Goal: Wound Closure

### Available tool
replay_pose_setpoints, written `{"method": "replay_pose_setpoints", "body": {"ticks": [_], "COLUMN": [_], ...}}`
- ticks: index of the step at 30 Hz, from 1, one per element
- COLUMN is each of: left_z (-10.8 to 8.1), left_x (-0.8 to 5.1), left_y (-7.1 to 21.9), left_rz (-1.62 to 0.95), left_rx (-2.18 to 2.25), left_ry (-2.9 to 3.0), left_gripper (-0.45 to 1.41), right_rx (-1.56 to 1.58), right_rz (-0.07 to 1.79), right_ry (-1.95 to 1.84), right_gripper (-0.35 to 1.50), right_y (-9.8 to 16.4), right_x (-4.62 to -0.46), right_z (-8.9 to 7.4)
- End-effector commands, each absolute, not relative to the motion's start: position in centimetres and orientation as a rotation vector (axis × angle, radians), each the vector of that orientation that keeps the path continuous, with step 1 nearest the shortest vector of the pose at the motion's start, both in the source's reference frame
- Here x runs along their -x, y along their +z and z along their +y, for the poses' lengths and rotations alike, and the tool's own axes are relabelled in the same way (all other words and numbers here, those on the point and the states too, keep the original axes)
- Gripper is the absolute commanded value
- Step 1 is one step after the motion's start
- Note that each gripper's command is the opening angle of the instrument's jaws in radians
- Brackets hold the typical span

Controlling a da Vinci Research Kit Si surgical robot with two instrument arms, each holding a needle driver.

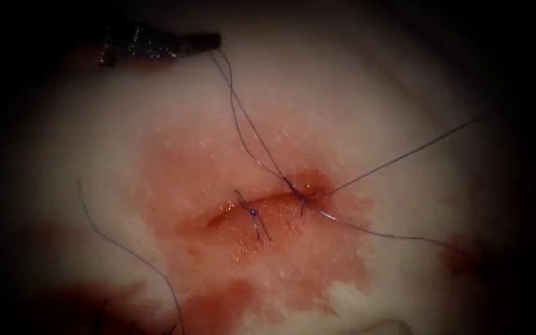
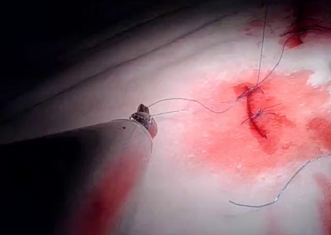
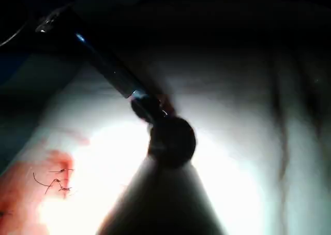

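One stitch (image 1: 252, 212) already tied across the cut (image 1: 262, 208) at frame centre, a second still with long strands, gap still showing at its left end; left tool (image 1: 209, 42) upper left, clamped on two thread (image 1: 243, 133) strands; needle and right tool's jaws impossible to tell.

Pale pink pork tissue (image 1: 404, 87) as the carrying surface; red wet fluid (image 1: 218, 167) and 1 loose dark thread end (image 1: 125, 248) lying directly on it.

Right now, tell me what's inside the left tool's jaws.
The left tool is shut on the thread, which runs to the stitch at the cut. The pinched part is covered.
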State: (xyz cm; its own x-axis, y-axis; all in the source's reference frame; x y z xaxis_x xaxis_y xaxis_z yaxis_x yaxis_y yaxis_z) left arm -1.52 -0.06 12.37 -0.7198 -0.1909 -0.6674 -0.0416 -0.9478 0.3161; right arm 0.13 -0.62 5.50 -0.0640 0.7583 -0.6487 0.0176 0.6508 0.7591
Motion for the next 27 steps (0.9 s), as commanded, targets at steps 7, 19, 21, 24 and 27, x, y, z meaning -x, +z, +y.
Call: {"method": "replay_pose_setpoints", "body": {"ticks": [7,19,21,24,27], "left_z": [-0.1,-0.1,-0.1,-0.1,-0.1], "left_x": [1.58,1.57,1.58,1.59,1.58], "left_y": [12.4,12.3,12.3,12.3,12.2], "left_rz": [-0.480,-0.465,-0.466,-0.465,-0.464], "left_rx": [-1.140,-1.146,-1.145,-1.146,-1.145], "left_ry": [-2.797,-2.785,-2.786,-2.787,-2.782], "left_gripper": [-0.45,-0.45,-0.45,-0.45,-0.45], "right_rx": [-0.607,-0.616,-0.613,-0.601,-0.602], "right_rz": [1.446,1.333,1.306,1.249,1.183], "right_ry": [0.640,0.524,0.508,0.481,0.464], "right_gripper": [-0.35,-0.35,-0.35,-0.35,-0.35], "right_y": [5.9,6.5,6.6,6.8,7.1], "right_x": [-0.40,-0.96,-1.02,-1.10,-1.20], "right_z": [-0.5,-1.2,-1.2,-1.3,-1.4]}}
